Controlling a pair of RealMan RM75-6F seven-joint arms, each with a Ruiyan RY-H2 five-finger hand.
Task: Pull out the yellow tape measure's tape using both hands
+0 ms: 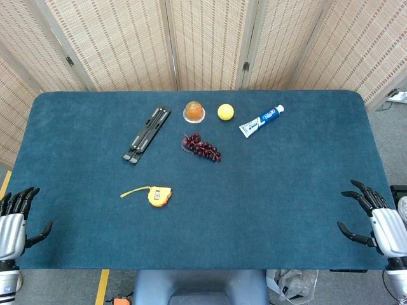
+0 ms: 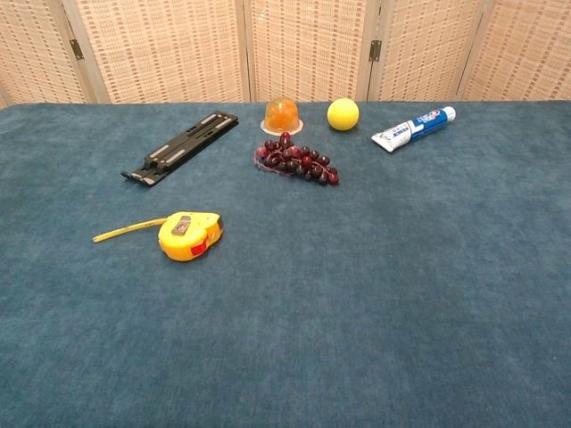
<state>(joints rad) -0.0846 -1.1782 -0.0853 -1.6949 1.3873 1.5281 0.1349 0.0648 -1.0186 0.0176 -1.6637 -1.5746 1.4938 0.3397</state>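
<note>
Both hands: we see left hand [image 1: 14,222] and right hand [image 1: 380,222] at table [image 1: 286,210] edges, fingers spread, holding nothing.
Tape measure [image 2: 189,235]: front-left, tape [image 2: 128,232] partly out toward our left hand, presumably easing a two-handed pull.

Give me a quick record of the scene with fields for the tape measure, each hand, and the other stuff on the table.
tape measure: yellow tape measure lies left of centre, a short length of tape already out toward the left
left hand: left hand open at the table's near left edge, holding nothing
right hand: right hand open at the near right edge, holding nothing
other items: black folding stand, grapes, jelly cup, yellow ball, toothpaste tube
surface: blue table cloth
</note>
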